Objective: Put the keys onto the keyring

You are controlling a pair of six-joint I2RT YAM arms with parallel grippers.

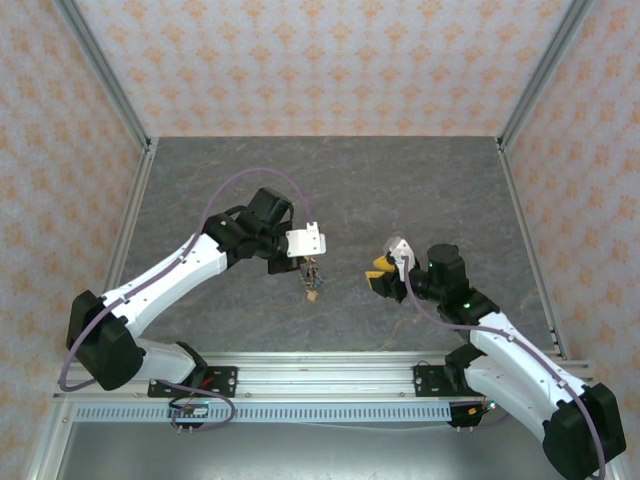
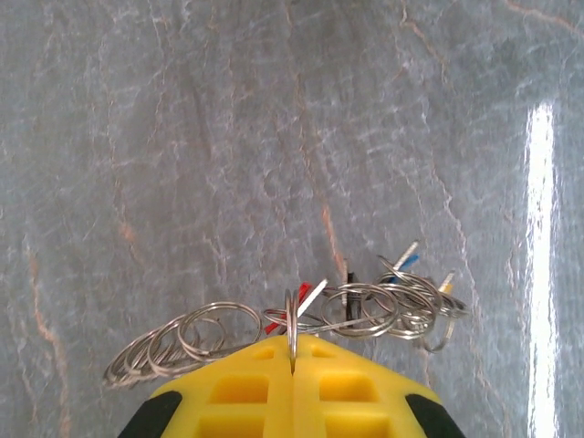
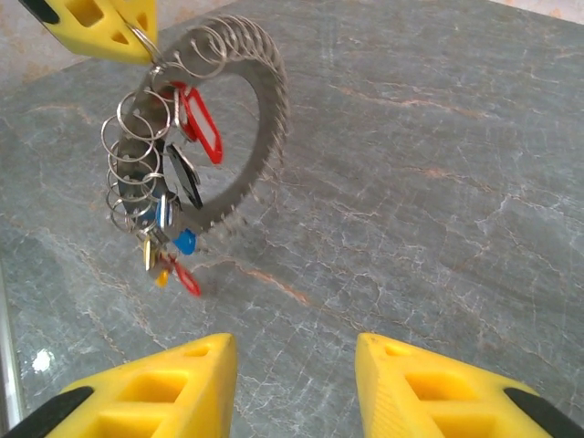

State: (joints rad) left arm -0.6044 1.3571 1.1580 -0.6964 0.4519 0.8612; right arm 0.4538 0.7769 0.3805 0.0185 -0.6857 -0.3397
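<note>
The keyring (image 3: 266,128), a large grey ring with a serrated rim, hangs upright just above the table. Many small silver split rings (image 3: 128,173) are threaded on it. Keys with red (image 3: 206,137), black (image 3: 185,179), blue (image 3: 185,242) and yellow (image 3: 161,276) heads dangle from them. My left gripper (image 2: 292,363) is shut on one thin silver ring (image 2: 291,319) at the top of the bunch, with its yellow fingers (image 3: 96,23) above the keyring. From above, the bunch (image 1: 313,282) hangs under the left gripper (image 1: 306,262). My right gripper (image 3: 297,365) is open and holds nothing, a short way right of the keyring.
The grey marbled table (image 1: 420,190) spreads around both arms. Metal frame posts (image 1: 130,130) and patterned walls enclose the sides and back. A rail (image 1: 330,370) runs along the near edge.
</note>
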